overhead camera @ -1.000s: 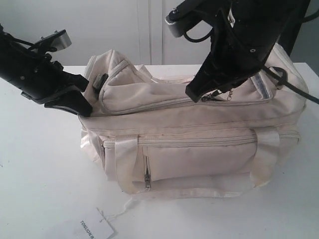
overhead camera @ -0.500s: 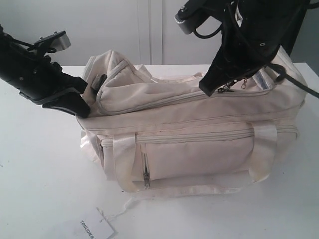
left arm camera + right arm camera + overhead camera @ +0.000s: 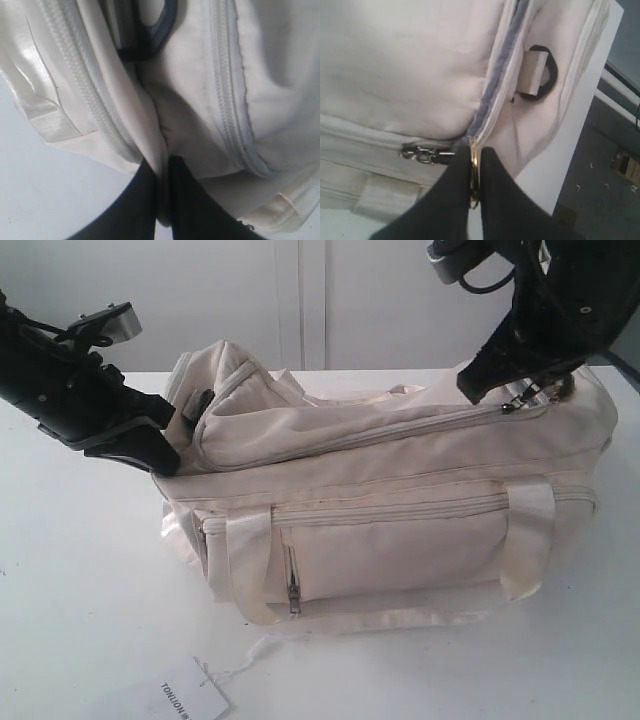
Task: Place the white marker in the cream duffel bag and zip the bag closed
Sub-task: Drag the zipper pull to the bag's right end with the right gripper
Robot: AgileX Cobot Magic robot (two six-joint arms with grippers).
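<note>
**A:** Count it off for me. How many of each?

**B:** One cream bag (image 3: 400,470), standing on a white table (image 3: 80,590). Two claws, one at each end of the bag. One paper tag (image 3: 185,700), flat on the table in front of the bag, nearer its left end. On the bag's front side there are two shiny straps (image 3: 245,560) and one small pocket zip pull (image 3: 293,595). There is a black buckle at each end, so two: one by the left claw (image 3: 205,400), one by the right (image 3: 543,75). And one gold ring (image 3: 475,167) on the top zip.

**A:** What has the left claw (image 3: 162,170) got?

**B:** Its two black fingers are pinched together on a fold of the bag's cloth at the left end, with the cloth squeezed between them.

**A:** And the right claw (image 3: 474,150)?

**B:** It is nipped tight on the gold ring, up on top of the bag near the right end. Just beside the fingers, a little metal clasp (image 3: 422,152) links the ring to the zip. A grey strip shows along the zip past the ring, toward the right buckle.

**A:** The marker?

**B:** No view shows it, so I cannot tell where it lies. The bag itself sits between the claws, and each one is touching it.
</note>
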